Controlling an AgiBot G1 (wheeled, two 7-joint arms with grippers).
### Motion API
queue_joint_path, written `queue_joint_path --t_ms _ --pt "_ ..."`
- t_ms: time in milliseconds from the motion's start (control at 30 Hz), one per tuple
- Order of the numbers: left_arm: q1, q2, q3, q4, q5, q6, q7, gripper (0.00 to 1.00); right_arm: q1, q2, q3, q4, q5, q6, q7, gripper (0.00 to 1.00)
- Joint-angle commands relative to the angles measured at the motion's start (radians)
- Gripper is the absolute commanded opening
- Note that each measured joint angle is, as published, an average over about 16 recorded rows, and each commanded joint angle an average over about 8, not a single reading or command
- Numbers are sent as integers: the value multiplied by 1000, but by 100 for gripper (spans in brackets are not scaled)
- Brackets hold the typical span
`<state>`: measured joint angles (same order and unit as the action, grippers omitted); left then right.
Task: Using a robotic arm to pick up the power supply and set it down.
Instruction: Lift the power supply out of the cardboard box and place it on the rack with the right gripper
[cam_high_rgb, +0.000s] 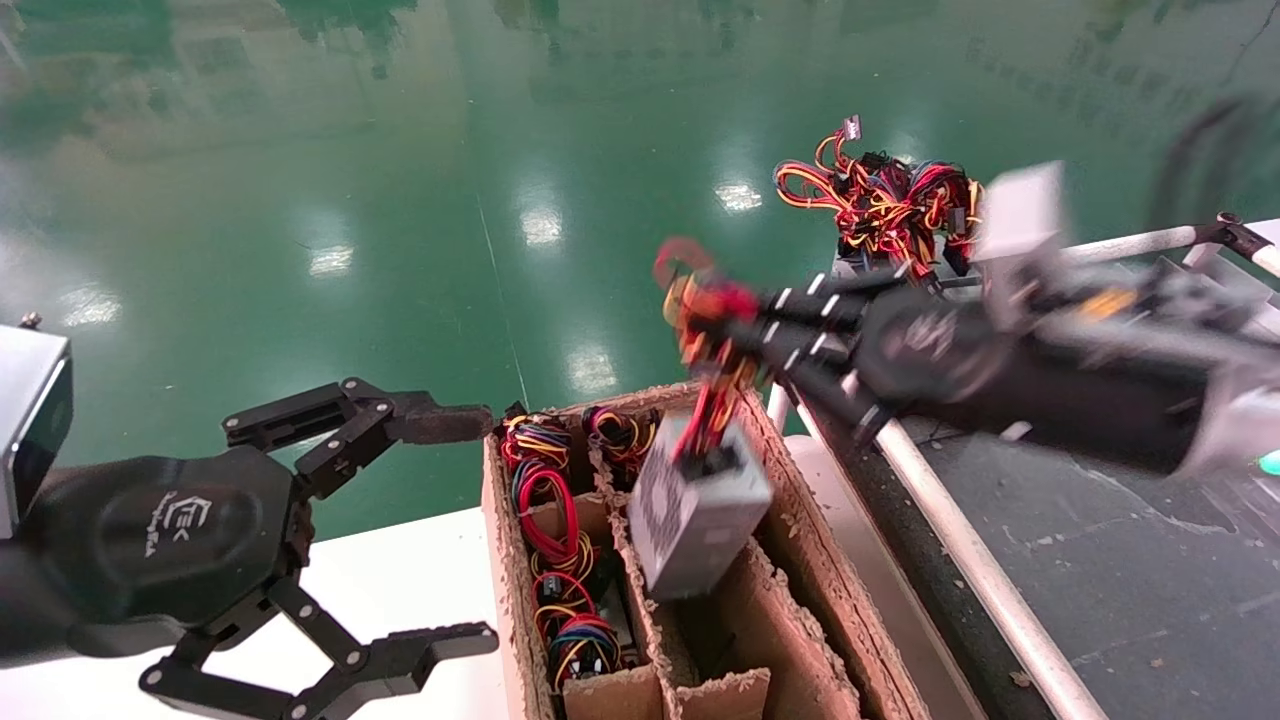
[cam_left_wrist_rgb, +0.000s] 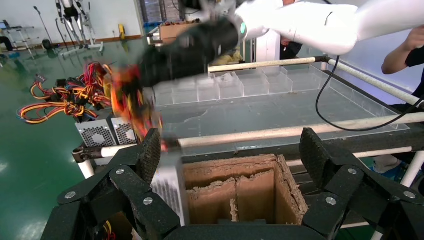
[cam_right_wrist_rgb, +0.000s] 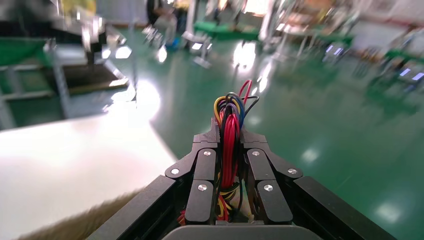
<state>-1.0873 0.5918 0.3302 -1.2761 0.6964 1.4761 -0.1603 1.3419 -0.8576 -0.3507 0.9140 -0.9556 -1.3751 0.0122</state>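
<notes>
The power supply (cam_high_rgb: 700, 510), a grey metal box with a perforated face, hangs tilted just above the right-hand compartments of the brown cardboard carton (cam_high_rgb: 800, 560). Its red, yellow and black wires (cam_high_rgb: 705, 320) run up into my right gripper (cam_high_rgb: 715, 320), which is shut on the bundle. The right wrist view shows the wires (cam_right_wrist_rgb: 231, 107) pinched in the right gripper (cam_right_wrist_rgb: 230, 134). My left gripper (cam_high_rgb: 475, 530) stands open over the white table, left of the carton, holding nothing. Seen from the left wrist, the left gripper (cam_left_wrist_rgb: 231, 150) frames the carton (cam_left_wrist_rgb: 240, 190) and the grey box (cam_left_wrist_rgb: 167, 185).
The carton's left compartments hold more wire bundles (cam_high_rgb: 550, 520). More units with tangled wires (cam_high_rgb: 880, 200) sit at the far end of the dark belt (cam_high_rgb: 1100, 560) with white rails on the right. The white table (cam_high_rgb: 400, 580) lies under my left arm. Clear trays (cam_left_wrist_rgb: 240, 85) stand on the belt.
</notes>
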Motion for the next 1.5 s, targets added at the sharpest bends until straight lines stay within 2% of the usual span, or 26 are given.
queue_joint_path --t_ms 33,233,433,667,833,1233,1500 --pt "0 0 0 0 0 0 0 100 -10 35 29 50 35 15 29 0" --pt "0 0 0 0 0 0 0 100 13 90 98 87 82 78 29 0" --pt "0 0 0 0 0 0 0 100 72 117 141 38 94 123 10 0" --pt "0 0 1 0 0 0 0 100 167 167 172 -84 87 115 -41 0" --pt "0 0 1 0 0 0 0 100 201 229 194 -181 83 93 -88 0" --pt "0 0 1 0 -1 0 0 100 173 369 216 -375 58 39 -190 0" --pt "0 0 1 0 -1 0 1 100 106 382 179 -487 0 26 -226 0"
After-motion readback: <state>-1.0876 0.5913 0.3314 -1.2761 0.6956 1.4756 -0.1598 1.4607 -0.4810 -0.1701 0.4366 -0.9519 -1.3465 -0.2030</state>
